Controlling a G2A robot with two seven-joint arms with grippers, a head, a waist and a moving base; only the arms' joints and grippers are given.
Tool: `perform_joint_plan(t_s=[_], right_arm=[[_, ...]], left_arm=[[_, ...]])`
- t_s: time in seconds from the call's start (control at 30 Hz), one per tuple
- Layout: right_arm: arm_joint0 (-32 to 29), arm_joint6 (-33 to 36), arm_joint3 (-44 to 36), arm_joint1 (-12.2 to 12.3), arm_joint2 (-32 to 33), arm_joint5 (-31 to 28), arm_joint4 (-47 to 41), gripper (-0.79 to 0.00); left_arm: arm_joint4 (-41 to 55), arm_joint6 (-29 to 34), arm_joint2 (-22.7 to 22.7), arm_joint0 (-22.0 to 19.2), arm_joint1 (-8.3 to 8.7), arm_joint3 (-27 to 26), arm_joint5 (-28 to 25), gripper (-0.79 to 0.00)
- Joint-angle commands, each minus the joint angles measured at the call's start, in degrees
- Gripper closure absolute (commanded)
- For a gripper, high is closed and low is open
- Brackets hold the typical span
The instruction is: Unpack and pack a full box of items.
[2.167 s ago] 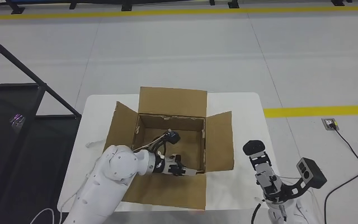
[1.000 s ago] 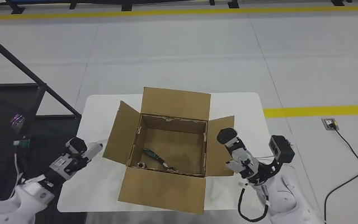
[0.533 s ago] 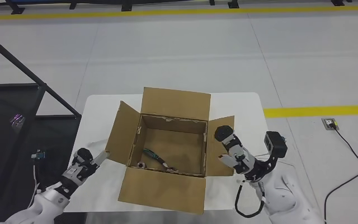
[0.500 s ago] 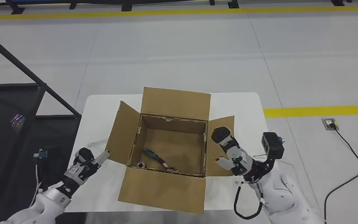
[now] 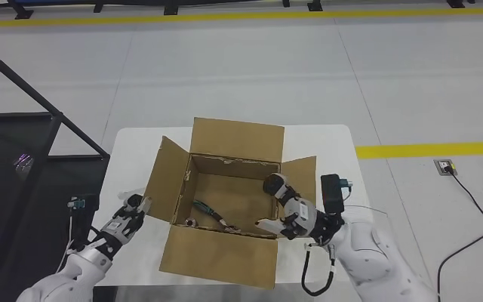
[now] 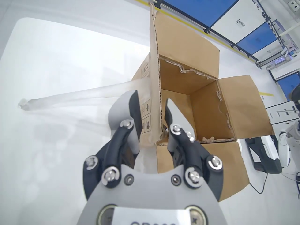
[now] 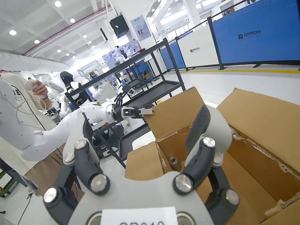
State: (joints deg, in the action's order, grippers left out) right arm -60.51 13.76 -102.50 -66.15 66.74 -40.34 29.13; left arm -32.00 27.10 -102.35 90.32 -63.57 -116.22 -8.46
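left wrist view: my left pincer (image 6: 150, 99) gapes astride the box flap (image 6: 154, 47) by printed handling symbols (image 6: 147, 106); right pincer (image 5: 269, 204) gapes empty.

In the box (image 5: 226, 260), near its 7 o'clock corner, a thin green-handled thing (image 5: 204, 207) and bits (image 5: 229, 226) beside it are too small to name. A clear strip (image 6: 77, 94) on the table (image 5: 324, 143) at the box's 9 o'clock is blurred. The right gripper (image 5: 268, 204) hides part of its 3 o'clock wall.
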Motion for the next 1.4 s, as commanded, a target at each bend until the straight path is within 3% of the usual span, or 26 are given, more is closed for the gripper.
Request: perform_joint_plan(t_s=[0.0,0.4,0.67,0.7,0.73,0.77,1.0,1.17,1.37], right_arm=[[0.68,1.48,-1.07,-0.15,-0.69,3.79,2.18,-0.785],[9.11,12.12,-1.63,-1.68,-7.98,15.71,9.35,-0.785],[16.23,16.75,2.89,-3.29,-12.11,20.2,7.31,-0.785],[17.04,17.14,3.48,-3.5,-12.55,20.65,6.97,-0.785],[17.81,17.39,4.03,-3.7,-12.93,20.95,6.64,-0.785],[18.46,17.58,4.59,-3.9,-13.27,21.3,6.18,-0.785],[19.69,18.01,5.53,-4.26,-13.64,22.5,5.23,-0.785],[19.69,18.01,5.53,-4.26,-13.64,22.5,5.23,-0.785],[19.69,18.01,5.53,-4.26,-13.64,22.5,5.23,-0.785]], left_arm=[[0.47,-0.26,-0.12,0.51,-0.02,-0.1,-0.02,0.0],[2.68,-2.75,-0.94,4.82,-0.28,-2.31,0.08,0.0],[4.06,-4.43,-1.0,7.78,-0.55,-3.63,0.72,0.0],[4.37,-4.51,-1.16,8.11,-0.57,-3.74,0.61,-0.139],[4.66,-4.5,-1.33,8.43,-0.58,-3.84,0.58,-0.363],[5.11,-4.7,-1.58,8.71,-0.61,-3.96,0.69,-0.785],[10.31,-7.17,-5.84,10.88,-0.86,-5.2,0.71,-0.785],[18.96,-8.65,-10.08,11.04,-1.02,-4.53,-3.18,-0.785],[19.68,-8.43,-10.3,10.93,-1.01,-4.43,-3.71,-0.785]])
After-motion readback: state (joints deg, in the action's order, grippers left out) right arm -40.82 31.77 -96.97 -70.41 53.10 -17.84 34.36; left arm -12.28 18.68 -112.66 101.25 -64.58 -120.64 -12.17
